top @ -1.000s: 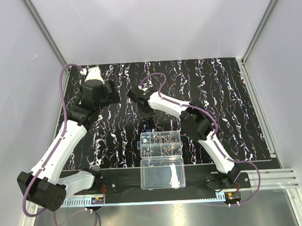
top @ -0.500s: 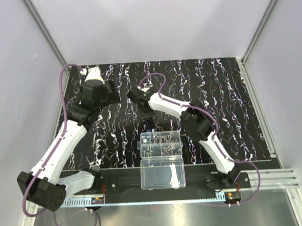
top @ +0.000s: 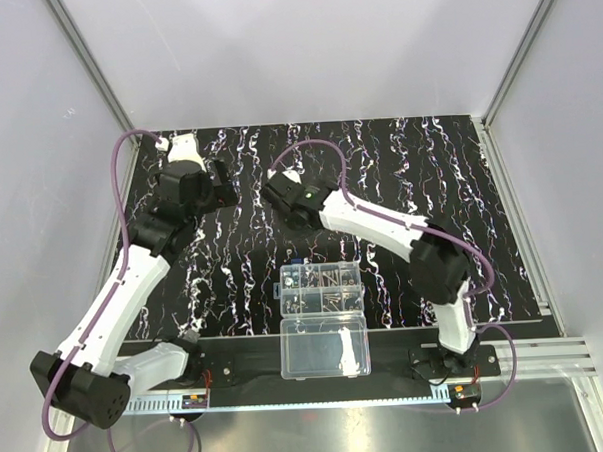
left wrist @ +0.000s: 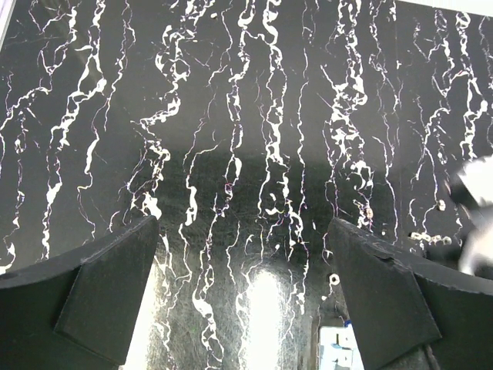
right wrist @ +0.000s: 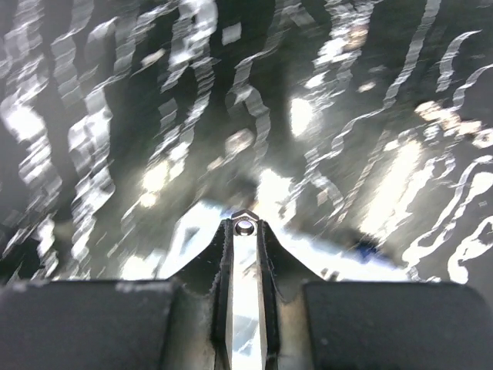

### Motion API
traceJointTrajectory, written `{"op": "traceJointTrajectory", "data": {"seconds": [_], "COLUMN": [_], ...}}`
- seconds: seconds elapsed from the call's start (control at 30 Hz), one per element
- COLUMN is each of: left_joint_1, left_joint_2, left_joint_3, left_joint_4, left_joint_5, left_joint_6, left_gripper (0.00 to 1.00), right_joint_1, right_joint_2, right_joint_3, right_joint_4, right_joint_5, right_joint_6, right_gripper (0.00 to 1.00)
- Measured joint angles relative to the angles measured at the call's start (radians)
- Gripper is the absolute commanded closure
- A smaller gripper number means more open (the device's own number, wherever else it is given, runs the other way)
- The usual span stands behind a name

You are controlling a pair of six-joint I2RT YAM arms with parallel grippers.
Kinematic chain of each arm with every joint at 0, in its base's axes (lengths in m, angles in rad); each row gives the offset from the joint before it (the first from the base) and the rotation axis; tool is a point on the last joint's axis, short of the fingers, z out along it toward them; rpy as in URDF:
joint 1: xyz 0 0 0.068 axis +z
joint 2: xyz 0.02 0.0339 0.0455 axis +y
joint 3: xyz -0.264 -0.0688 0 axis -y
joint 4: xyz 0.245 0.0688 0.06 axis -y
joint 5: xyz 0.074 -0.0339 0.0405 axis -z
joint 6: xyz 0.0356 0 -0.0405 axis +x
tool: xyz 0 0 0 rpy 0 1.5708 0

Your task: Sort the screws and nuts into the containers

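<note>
My right gripper [right wrist: 244,222] is shut on a small silvery hex nut [right wrist: 244,227], pinched at the fingertips and held above the blurred mat. In the top view the right gripper [top: 287,207] hangs above the mat, just beyond the containers [top: 322,288], compartments of a clear organizer box holding small metal parts. My left gripper [left wrist: 243,231] is open and empty over the mat; in the top view it [top: 216,186] is at the far left. A loose nut [left wrist: 333,278] lies on the mat by the left gripper's right finger [left wrist: 385,301]. More tiny metal pieces [left wrist: 420,237] lie further right.
The undivided clear lid half [top: 325,347] lies open in front of the box at the mat's near edge. A small blue piece [top: 299,258] sits just beyond the box. The black mat [top: 460,199] has white streaks. White walls enclose the cell.
My right arm has swung, its elbow moving right and the wrist rising from the mat with the nut pinched. My left gripper has barely moved.
</note>
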Motion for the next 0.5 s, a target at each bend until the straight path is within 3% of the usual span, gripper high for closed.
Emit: {"op": "traceJointTrajectory", "data": {"seconds": [0.27,0.5], "left_joint_1": [0.0,0.0], "left_joint_2": [-0.019,-0.053], "left_joint_3": [0.0,0.0], "left_joint_4": [0.0,0.0], "left_joint_5": [0.003,0.003], "left_joint_6": [0.0,-0.001], "left_gripper": [0.01,0.01], "right_joint_1": [0.173,0.239], "right_joint_2": [-0.112,-0.114], "right_joint_3": [-0.137,-0.256], "right_joint_4": [0.015,0.029], "right_joint_5": [-0.054,-0.096], "right_joint_6": [0.0,0.032], "right_gripper": [0.99,0.99]}}
